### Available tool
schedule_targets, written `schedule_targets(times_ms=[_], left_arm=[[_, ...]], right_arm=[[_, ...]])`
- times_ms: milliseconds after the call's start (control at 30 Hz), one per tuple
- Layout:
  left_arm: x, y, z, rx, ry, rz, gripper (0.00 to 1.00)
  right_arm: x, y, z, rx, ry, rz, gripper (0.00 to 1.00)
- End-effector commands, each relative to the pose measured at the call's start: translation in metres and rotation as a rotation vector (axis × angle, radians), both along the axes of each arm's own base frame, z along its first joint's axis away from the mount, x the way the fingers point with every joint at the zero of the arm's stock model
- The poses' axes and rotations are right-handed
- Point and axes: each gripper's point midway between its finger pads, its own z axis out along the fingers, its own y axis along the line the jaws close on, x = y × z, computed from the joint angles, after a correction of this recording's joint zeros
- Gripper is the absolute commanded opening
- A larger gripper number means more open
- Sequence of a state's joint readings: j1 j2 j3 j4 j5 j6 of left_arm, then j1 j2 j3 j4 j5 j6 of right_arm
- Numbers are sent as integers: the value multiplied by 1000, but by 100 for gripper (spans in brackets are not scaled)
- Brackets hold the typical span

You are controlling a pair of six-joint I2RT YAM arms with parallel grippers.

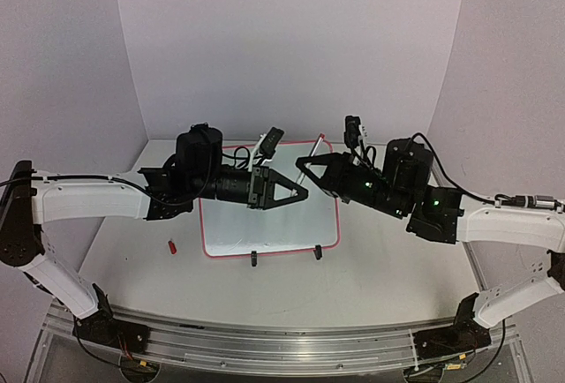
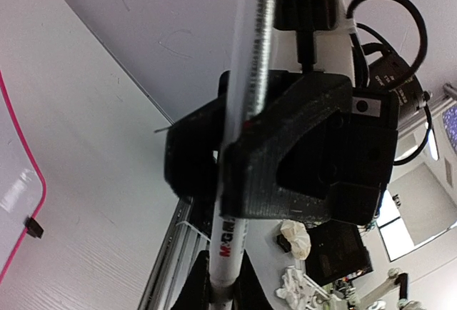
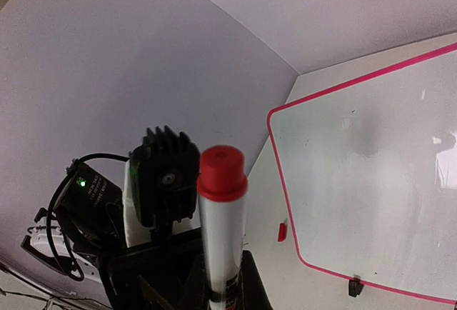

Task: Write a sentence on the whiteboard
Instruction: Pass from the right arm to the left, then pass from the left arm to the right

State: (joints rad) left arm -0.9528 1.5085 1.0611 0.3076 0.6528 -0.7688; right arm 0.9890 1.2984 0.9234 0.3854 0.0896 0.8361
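— While both my wrists hang over it, the whiteboard (image 1: 282, 229) stands upright mid-table (image 1: 388, 268): glossy white, thin pink-red frame, rounded corners, black clip feet (image 1: 253, 259) on the bottom edge.
— Pincers?
— Right pincer (image 1: 305, 165), rough matte black, clenched on a slim white marker (image 3: 220, 213), red-ended. Left pincer (image 1: 305, 194) flanks its lower end; squeezing or not, cannot tell.
— Else?
— Small red piece (image 1: 172, 246), left of board, apart.

Left arm (image 1: 88, 199) and right arm (image 1: 516, 224): white link shells, black joint housings. Black cables (image 2: 425, 35) loop at both wrists; green indicator light (image 1: 435, 199) lit.
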Motion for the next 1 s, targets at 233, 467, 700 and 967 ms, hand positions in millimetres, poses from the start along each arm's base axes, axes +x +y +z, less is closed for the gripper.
schedule_targets(times_ms=[233, 467, 700, 967], left_arm=[[-17, 5, 24, -13, -254, -98, 0], [-52, 14, -14, 55, -444, -382, 0], [-80, 22, -34, 26, -492, -602, 0], [-83, 16, -42, 62, -486, -653, 0]], right_arm=[[-40, -24, 2, -57, -5, 115, 5], [-95, -58, -27, -316, 105, 304, 61], [-124, -89, -21, -391, 98, 368, 65], [-126, -69, -10, -430, 51, 471, 67]])
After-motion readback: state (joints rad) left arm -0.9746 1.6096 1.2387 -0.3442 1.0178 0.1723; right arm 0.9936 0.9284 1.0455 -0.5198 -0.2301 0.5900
